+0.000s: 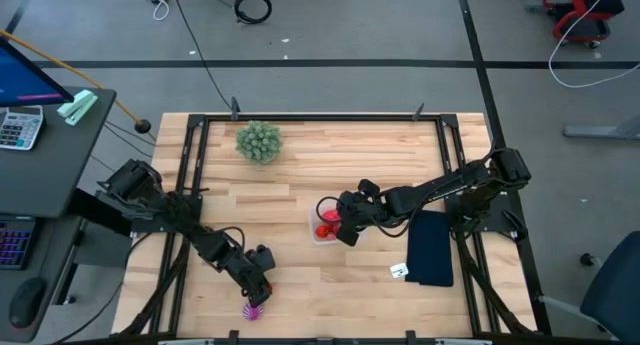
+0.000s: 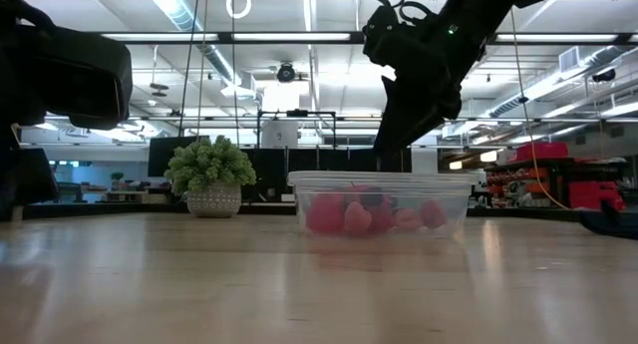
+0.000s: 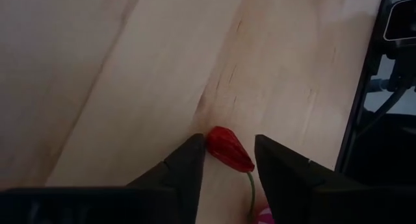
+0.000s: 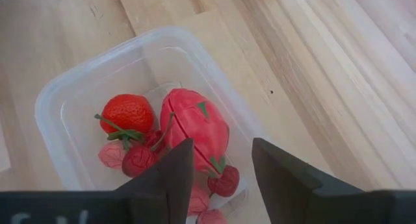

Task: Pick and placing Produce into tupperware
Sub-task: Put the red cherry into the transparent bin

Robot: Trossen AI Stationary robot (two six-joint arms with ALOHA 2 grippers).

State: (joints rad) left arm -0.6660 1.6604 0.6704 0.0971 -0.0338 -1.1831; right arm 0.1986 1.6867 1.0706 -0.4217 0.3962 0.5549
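Observation:
The clear tupperware [image 1: 322,228] sits mid-table and holds several red and pink toy fruits, among them a strawberry [image 4: 127,112] and a big pink-red fruit [image 4: 195,126]. My right gripper [image 4: 221,145] hovers open and empty just above the tub [image 2: 379,204]. My left gripper [image 1: 262,288] is low near the table's near edge, open, its fingers on either side of a small red pepper [image 3: 229,149] that lies on the wood. The spiky magenta piece [image 1: 256,310] lies just beside it. My left gripper comes down at the red pepper from above with the fingers apart. One fingertip [image 3: 195,149] stands right against the pepper's tip [image 3: 211,138]; I cannot tell whether it touches. The pepper lies flat on the table, its green stem [image 3: 250,188] trailing back between the fingers.
A bushy green plant [image 1: 259,142] stands near the far edge. A flat dark pad [image 1: 432,247] and a small white tag [image 1: 399,271] lie right of the tub. Dark frame rails [image 1: 190,165] run along the table's sides. Bare wood lies between the two grippers.

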